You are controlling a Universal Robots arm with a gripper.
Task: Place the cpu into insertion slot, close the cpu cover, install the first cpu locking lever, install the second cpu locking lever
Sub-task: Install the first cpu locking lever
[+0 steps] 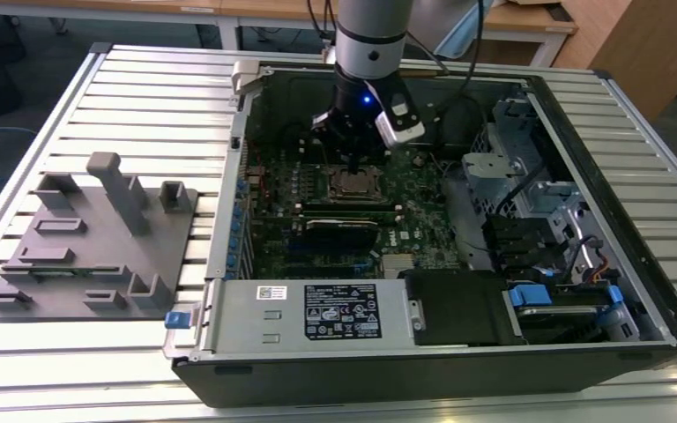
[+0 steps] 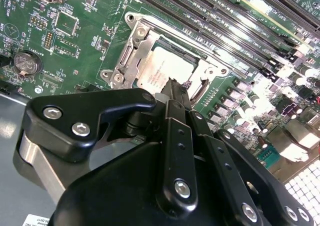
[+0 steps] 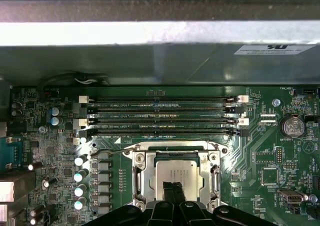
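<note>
Entry: tool (image 3: 174,187), closed tight, gripping nothing, tip low over cpu (image 3: 179,172); cpu seated in insertion slot (image 3: 139,158), cpu cover (image 3: 212,173) apparently down around it. Handling: press squarely on metal frame, sparing chip top, no sideways drag

A silvery table (image 1: 151,97) built of long parallel slats carries everything in the exterior view. An open black computer case (image 1: 409,374) lies on its side on it, opening upward, and covers the middle of the table and the exterior view's right. Just beside the case, on the exterior view's left, a flat grey fixture plate (image 1: 85,238) with several upright posts and blocks rests on the slats.
</note>
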